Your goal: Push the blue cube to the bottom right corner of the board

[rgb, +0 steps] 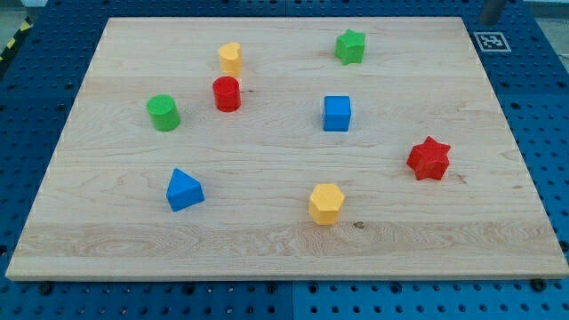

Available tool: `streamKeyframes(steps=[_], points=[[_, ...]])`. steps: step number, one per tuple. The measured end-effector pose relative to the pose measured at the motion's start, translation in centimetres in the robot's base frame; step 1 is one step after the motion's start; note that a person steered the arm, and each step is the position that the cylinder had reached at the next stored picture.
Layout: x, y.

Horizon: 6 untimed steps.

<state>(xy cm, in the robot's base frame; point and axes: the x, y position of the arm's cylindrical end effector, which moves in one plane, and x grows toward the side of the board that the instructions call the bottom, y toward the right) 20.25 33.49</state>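
Note:
The blue cube [337, 114] sits on the wooden board [267, 240], a little right of the middle and in the upper half. A short grey rod end shows at the view's top right, just beyond the board's top right corner. It looks like my tip [488, 21]. It is far from the blue cube, up and to its right, and touches no block. The board's bottom right corner [551, 267] lies far below and to the right of the cube.
A red star [428, 158] lies down and right of the cube. A yellow hexagon [326, 204] lies below it. A green star [350, 46], yellow block [230, 58], red cylinder [227, 93], green cylinder [164, 113] and blue triangular block [184, 190] also stand on the board.

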Motion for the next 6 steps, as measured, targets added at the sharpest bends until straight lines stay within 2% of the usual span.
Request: streamKeyframes(steps=[1, 2, 3, 4, 5, 6], points=[[0.4, 0.0], [1.3, -4.8], [4.7, -10.6], [9.5, -13.0], [10.3, -13.8], [13.9, -19.1]])
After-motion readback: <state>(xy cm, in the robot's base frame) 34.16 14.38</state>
